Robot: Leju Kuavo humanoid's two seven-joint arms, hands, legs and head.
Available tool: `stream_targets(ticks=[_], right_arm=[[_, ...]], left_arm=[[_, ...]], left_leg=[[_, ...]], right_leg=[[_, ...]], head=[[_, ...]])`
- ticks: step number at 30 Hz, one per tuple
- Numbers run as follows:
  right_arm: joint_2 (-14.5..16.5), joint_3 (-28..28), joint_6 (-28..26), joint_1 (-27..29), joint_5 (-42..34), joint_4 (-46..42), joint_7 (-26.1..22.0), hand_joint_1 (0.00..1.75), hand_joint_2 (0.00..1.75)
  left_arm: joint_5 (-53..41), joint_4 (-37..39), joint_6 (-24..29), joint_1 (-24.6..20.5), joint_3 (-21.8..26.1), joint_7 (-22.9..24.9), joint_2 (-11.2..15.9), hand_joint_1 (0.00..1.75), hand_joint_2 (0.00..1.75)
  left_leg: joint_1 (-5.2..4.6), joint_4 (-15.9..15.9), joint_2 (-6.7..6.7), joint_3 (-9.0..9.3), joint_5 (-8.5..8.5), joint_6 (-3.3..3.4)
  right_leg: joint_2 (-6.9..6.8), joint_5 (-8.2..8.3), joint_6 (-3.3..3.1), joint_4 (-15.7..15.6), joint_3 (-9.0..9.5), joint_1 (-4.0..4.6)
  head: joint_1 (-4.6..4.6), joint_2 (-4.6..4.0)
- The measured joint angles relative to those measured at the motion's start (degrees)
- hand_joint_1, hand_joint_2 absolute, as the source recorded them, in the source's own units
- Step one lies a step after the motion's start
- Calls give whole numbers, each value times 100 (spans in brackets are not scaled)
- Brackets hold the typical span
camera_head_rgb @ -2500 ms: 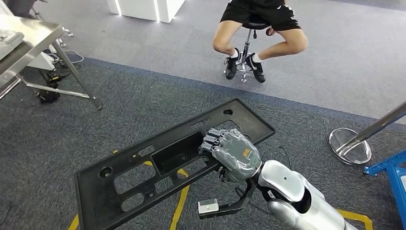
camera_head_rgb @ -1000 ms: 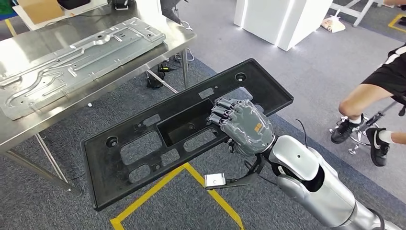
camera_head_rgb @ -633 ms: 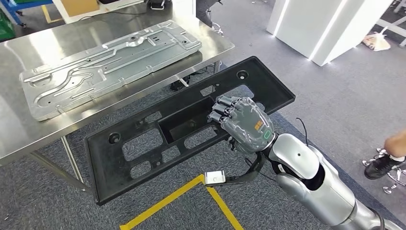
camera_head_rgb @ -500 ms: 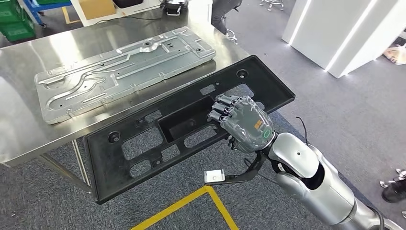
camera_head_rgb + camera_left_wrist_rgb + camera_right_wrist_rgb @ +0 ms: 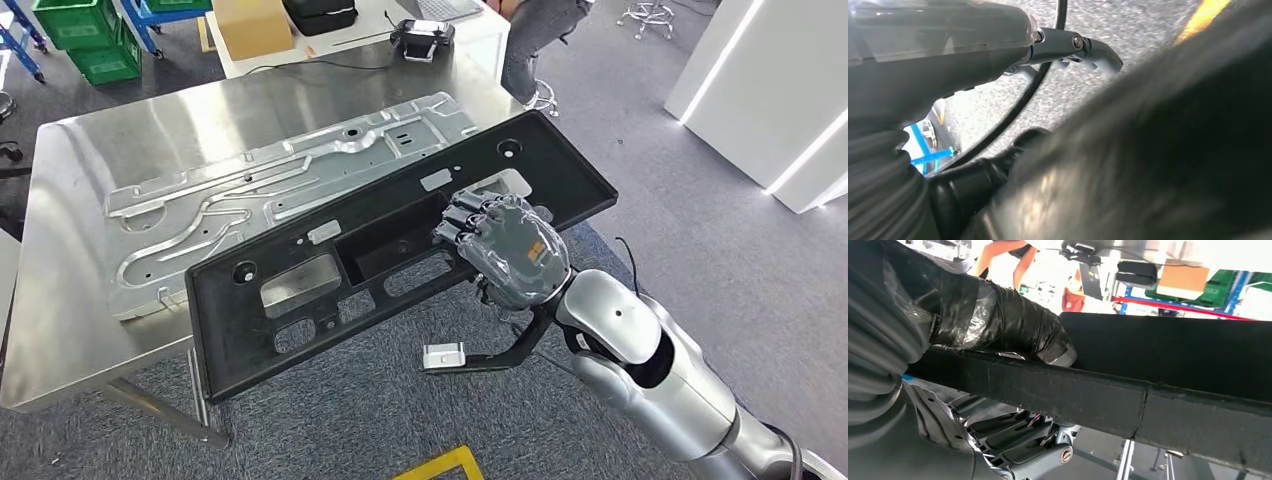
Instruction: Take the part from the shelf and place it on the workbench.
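Observation:
The part is a long black plastic panel [image 5: 560, 180] with several cut-outs. My right hand [image 5: 505, 250] grips it at the rim of a middle opening, fingers curled over the edge. The panel hangs tilted, its far long edge above the near side of the steel workbench [image 5: 70, 300]. In the right wrist view a tape-wrapped thumb [image 5: 1013, 330] presses on the panel's edge [image 5: 1158, 365]. My left hand [image 5: 948, 195] lies beside a blurred dark mass over the floor; it holds nothing.
A large silver stamped metal plate [image 5: 250, 190] lies across the workbench. Behind it are green crates [image 5: 90, 35], a cardboard box [image 5: 255, 25] and a person's legs [image 5: 535, 40]. A white block [image 5: 770, 90] stands at the right. Yellow tape [image 5: 445, 465] marks the carpet.
The whole view has swung round: the seated person slid out and the workbench came in and closer. The panel now reaches over the bench's edge. My right hand's grip is unchanged.

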Motion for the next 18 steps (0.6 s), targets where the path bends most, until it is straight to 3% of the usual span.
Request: stream_targets(ticks=[1,2,4,5,6,7,8,9,11,12,13,14,16,17,18], right_arm=[[7,6,4,-1,10,21,19,175,175],[11,10,9,-8,21,37,32,175,175],[17,13,16,-60,38,37,51,175,175],[19,13,21,-89,48,33,60,175,175],[21,14,33,-116,56,32,68,175,175],[23,18,58,-129,66,35,79,175,175],[25,27,92,-134,80,45,95,175,175],[27,45,130,-139,95,61,114,175,175],[45,95,191,-153,125,96,164,175,175],[59,125,217,-163,138,117,197,175,175],[73,154,244,-173,146,139,233,175,175],[85,185,273,-178,151,171,274,175,175],[100,248,332,-187,154,262,361,175,175],[106,273,359,-192,154,313,398,175,175],[109,292,378,-210,153,361,428,175,175]], left_arm=[[1,2,1,13,1,1,-1,0,175],[1,4,1,8,1,2,-1,0,175],[1,1,3,-59,2,4,-2,0,175],[1,0,4,-83,2,8,-3,0,175],[5,-2,10,-106,3,11,-4,0,175],[19,-3,15,-124,3,20,-6,0,175],[35,-3,21,-133,4,32,-9,0,175],[56,-3,28,-141,5,46,-13,0,175],[93,-3,35,-142,19,87,-21,0,175],[108,-3,43,-136,33,119,-27,0,175],[118,-3,53,-129,51,152,-32,0,175],[122,-2,63,-112,72,182,-39,0,175],[123,3,81,-106,104,222,-50,0,175],[122,6,87,-104,114,233,-54,0,175],[122,8,95,-111,122,241,-55,0,175]], left_leg=[[-28,-186,19,-9,450,49],[-55,-264,29,14,671,105],[-79,-271,3,188,519,207],[-71,-326,-15,314,451,255],[-61,-394,-33,462,391,294],[-46,-468,-54,614,343,319],[-46,-526,-77,755,284,328],[-43,-573,-109,888,215,329],[-31,-619,-184,1136,46,304],[-26,-624,-216,1260,-55,289],[-21,-619,-241,1381,-158,275],[-18,-615,-261,1468,-264,254],[-33,-525,-309,1610,-489,191],[-43,-484,-326,1669,-585,150],[-54,-408,-336,1709,-625,108]], right_leg=[[-4,-125,33,-25,119,3],[0,-204,70,-38,238,-1],[15,-108,144,181,277,-31],[49,58,164,507,152,-45],[98,209,179,934,-91,-54],[147,252,187,1353,-381,-59],[189,159,195,1665,-662,-57],[208,-76,206,1834,-923,-58],[213,-644,226,1807,-1345,-61],[213,-787,235,1653,-1508,-65],[213,-709,239,1422,-1635,-70],[214,-321,236,1121,-1726,-75],[224,745,190,615,-1840,-61],[231,1115,144,501,-1844,-50],[235,1241,93,478,-1820,-43]], head=[[3,0],[3,0],[2,1],[3,0],[4,0],[7,0],[12,-1],[13,0],[14,0],[13,1],[14,0],[15,0],[14,-1],[17,-1],[16,-1]])
